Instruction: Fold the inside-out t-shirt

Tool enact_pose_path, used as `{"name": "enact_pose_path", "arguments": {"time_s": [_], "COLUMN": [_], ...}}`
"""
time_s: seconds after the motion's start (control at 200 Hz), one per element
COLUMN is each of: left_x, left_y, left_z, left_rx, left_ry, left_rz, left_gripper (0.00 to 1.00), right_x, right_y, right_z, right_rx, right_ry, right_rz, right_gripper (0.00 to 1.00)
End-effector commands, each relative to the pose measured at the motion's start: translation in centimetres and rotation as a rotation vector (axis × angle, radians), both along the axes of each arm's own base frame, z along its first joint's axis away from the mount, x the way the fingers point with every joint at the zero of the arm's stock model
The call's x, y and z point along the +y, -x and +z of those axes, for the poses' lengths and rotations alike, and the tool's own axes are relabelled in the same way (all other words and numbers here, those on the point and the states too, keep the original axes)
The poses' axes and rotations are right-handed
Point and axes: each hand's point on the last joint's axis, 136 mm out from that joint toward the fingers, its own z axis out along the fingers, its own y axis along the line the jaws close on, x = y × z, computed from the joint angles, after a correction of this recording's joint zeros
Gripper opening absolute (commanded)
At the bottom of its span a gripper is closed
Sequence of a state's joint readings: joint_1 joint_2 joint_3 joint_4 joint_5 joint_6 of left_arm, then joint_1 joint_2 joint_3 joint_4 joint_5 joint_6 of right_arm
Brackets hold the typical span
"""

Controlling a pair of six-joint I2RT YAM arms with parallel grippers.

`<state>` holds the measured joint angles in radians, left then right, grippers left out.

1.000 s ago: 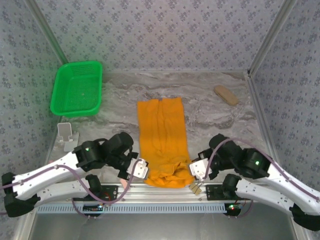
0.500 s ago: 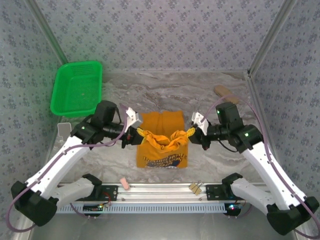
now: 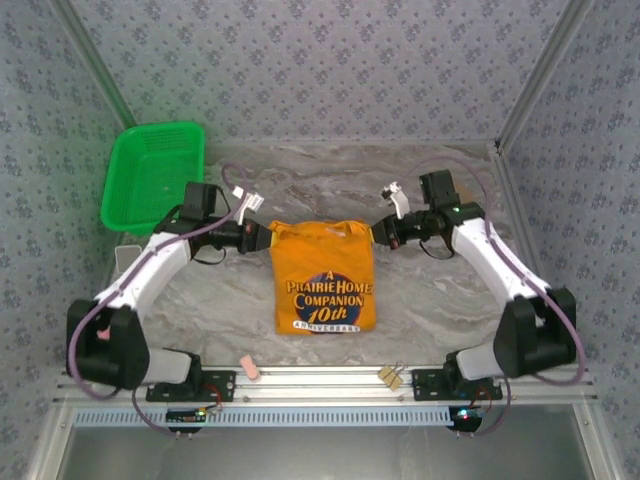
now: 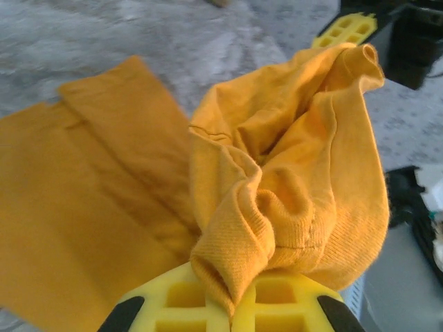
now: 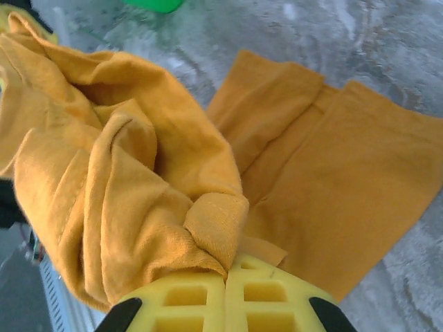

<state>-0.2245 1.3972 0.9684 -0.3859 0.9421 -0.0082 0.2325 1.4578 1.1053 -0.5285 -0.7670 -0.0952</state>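
The orange-yellow t-shirt (image 3: pixel 322 280) lies folded in half at the table's middle, its dark printed graphic with pale lettering facing up. My left gripper (image 3: pixel 268 236) is shut on the shirt's far left corner, and my right gripper (image 3: pixel 378 234) is shut on the far right corner. Both hold the top edge well above the lower layer. In the left wrist view the yellow fingers (image 4: pixel 270 304) pinch a bunched ribbed hem (image 4: pixel 277 207). The right wrist view has its yellow fingers (image 5: pixel 263 301) pinching bunched cloth (image 5: pixel 138 200), with the flat lower layer (image 5: pixel 346 187) beyond.
A green plastic basket (image 3: pixel 153 176) sits at the back left. A tan oblong object (image 3: pixel 452 189) lies at the back right. A small white stand (image 3: pixel 125 260) is by the left wall. A pink item (image 3: pixel 250 369) and clips (image 3: pixel 390 376) rest on the front rail.
Both grippers carried the shirt's near end up and away from the front edge to the far end, folding it over so the printed graphic now faces up.
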Motion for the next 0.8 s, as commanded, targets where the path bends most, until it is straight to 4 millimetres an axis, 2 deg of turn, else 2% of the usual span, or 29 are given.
{"name": "enact_pose_path", "arguments": {"time_s": [0.0,0.045,0.065,0.08,0.1,0.12,0.155,0.195,0.23,0.265,0.325,0.35,0.395,0.45,0.585,0.7,0.794], "left_x": [1.2,2.3,2.5,2.7,3.0,3.3,3.6,4.1,4.6,5.1,5.8,6.5,7.0,7.2,6.3,4.8,4.3], "left_y": [-4.9,-6.4,-7.1,-7.5,-8.1,-8.7,-9.7,-10.8,-11.7,-12.5,-13.5,-13.8,-13.8,-13.3,-11.0,-9.1,-9.1], "left_z": [-4.4,-7.0,-7.8,-8.4,-9.1,-9.8,-10.5,-11.0,-11.1,-10.8,-9.7,-9.6,-9.0,-8.7,-8.5,-8.9,-9.8], "left_rx": [0.062,0.12,0.139,0.158,0.177,0.191,0.183,0.169,0.152,0.141,0.13,0.15,0.177,0.218,0.308,0.296,0.306], "left_ry": [-0.102,-0.157,-0.162,-0.163,-0.174,-0.186,-0.207,-0.235,-0.257,-0.272,-0.294,-0.32,-0.336,-0.359,-0.332,-0.361,-0.369], "left_rz": [0.14,0.19,0.202,0.213,0.236,0.264,0.295,0.339,0.381,0.417,0.477,0.525,0.551,0.573,0.579,0.538,0.545], "left_gripper": [0.0,0.0,0.0,0.0,0.05,0.15,0.31,0.35,0.4,0.42,0.43,0.49,0.52,0.56,0.56,0.57,0.57], "right_x": [0.1,0.1,0.1,0.1,-0.2,-0.3,-0.3,-0.7,-1.0,-1.5,-2.5,-3.2,-3.6,-3.5,-3.5,-2.2,-0.9], "right_y": [-6.2,-8.7,-9.7,-10.6,-11.5,-12.1,-12.6,-12.9,-13.2,-13.3,-13.1,-12.8,-12.2,-11.6,-9.6,-9.7,-10.6], "right_z": [-1.3,-3.0,-4.4,-5.2,-6.5,-7.6,-9.2,-10.6,-11.0,-11.0,-10.6,-10.5,-9.5,-7.8,-7.1,-7.3,-7.8], "right_rx": [-0.024,0.026,0.062,0.08,0.111,0.145,0.194,0.228,0.219,0.2,0.171,0.165,0.123,0.062,0.014,-0.002,-0.001], "right_ry": [0.042,0.071,0.094,0.114,0.151,0.181,0.208,0.223,0.243,0.268,0.314,0.338,0.349,0.336,0.325,0.282,0.268], "right_rz": [-0.122,-0.182,-0.211,-0.238,-0.276,-0.3,-0.317,-0.366,-0.403,-0.435,-0.472,-0.498,-0.504,-0.484,-0.419,-0.368,-0.355], "right_gripper": [0.0,0.0,0.0,0.04,0.11,0.17,0.19,0.2,0.31,0.44,0.44,0.44,0.45,0.46,0.47,0.51,0.52]}}
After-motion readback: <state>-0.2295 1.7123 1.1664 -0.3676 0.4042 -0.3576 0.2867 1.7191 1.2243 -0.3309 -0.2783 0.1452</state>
